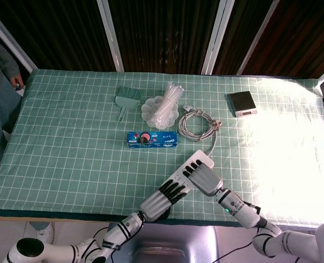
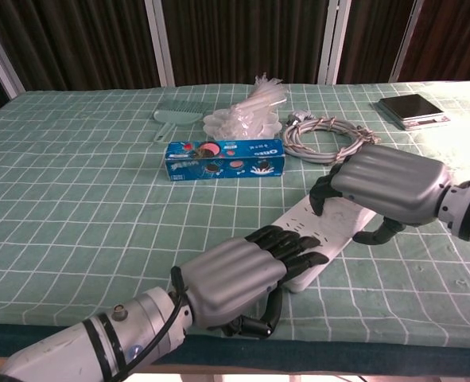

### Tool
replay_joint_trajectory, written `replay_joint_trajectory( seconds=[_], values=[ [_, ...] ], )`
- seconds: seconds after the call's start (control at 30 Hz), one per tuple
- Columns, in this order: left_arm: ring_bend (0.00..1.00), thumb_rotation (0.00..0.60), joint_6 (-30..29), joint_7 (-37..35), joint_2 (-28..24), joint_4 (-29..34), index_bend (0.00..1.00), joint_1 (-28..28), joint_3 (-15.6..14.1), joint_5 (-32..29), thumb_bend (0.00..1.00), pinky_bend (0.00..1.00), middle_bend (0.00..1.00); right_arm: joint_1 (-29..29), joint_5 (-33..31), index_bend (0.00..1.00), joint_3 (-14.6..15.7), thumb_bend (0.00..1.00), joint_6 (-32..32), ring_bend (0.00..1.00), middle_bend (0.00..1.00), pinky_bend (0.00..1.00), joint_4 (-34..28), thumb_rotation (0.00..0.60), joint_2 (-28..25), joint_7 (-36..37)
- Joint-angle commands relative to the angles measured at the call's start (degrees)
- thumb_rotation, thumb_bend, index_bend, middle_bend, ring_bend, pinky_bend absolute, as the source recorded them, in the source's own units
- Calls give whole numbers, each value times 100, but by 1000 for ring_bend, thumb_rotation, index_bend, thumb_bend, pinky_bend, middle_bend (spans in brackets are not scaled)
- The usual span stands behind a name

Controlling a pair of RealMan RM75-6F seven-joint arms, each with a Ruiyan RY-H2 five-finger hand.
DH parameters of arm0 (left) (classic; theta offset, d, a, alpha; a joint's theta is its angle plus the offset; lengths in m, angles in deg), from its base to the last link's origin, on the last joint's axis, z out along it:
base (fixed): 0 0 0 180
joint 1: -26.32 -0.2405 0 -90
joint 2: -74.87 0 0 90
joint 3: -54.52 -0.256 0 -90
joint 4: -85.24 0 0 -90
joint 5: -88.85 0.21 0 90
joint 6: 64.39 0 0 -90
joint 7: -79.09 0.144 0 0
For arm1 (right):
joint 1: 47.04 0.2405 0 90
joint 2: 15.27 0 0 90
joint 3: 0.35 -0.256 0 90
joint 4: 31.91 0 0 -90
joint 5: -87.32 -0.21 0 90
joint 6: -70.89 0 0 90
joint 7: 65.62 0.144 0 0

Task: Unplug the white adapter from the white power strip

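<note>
Near the front edge of the desk (image 1: 68, 159) we see the white power strip (image 1: 189, 169) lying at a slant, its far end pointing toward the coiled cable (image 1: 197, 123). Our left hand (image 2: 235, 274) rests on the near end of the strip, its dark fingers (image 2: 294, 243) laid flat over the top; the chest view shows the thumb curled under the strip's front edge, which the head view cannot show. Our right hand (image 2: 386, 187) sits over the far end, fingers bent downward onto the strip. Whether they grip the white adapter we cannot tell: the hand's back covers that spot in both views, and the adapter itself is not visible in either. From the head view we make out the strip's row of sockets between the two hands; from the chest view socket slots show there too.

Farther back on the desk lie a blue biscuit box (image 1: 152, 139), a bundle of clear straws on a white dish (image 1: 163, 107), a green brush (image 1: 126, 99), and, toward the far right corner, a small scale (image 1: 243, 103).
</note>
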State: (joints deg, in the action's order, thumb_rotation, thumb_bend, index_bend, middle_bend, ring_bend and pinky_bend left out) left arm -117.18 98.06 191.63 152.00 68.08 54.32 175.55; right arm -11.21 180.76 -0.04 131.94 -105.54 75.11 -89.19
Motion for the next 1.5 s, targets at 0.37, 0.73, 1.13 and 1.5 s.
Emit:
replay_joint_trajectory(
  seconds=[0.37, 0.73, 1.13, 1.5],
  values=[
    [0, 381, -6, -31, 50, -111, 0, 12, 18, 37, 864, 43, 0, -64, 335, 874, 107, 436, 409, 553, 581, 588, 144, 600, 42, 398],
    [0, 380, -92, -24, -21, -36, 0, -2, 36, 82, 863, 43, 0, -158, 545, 875, 129, 437, 827, 554, 582, 590, -11, 600, -149, 742],
    [0, 370, -628, -284, -555, 384, 0, -37, 160, 359, 827, 44, 0, -671, 624, 862, 567, 437, 1056, 554, 583, 590, -723, 600, -1549, -152],
    [0, 346, -1040, -383, -1172, 917, 0, -302, -35, 511, 737, 47, 0, -1014, -755, 670, 609, 437, -170, 505, 534, 588, -946, 600, -1847, -2489]
  ],
)
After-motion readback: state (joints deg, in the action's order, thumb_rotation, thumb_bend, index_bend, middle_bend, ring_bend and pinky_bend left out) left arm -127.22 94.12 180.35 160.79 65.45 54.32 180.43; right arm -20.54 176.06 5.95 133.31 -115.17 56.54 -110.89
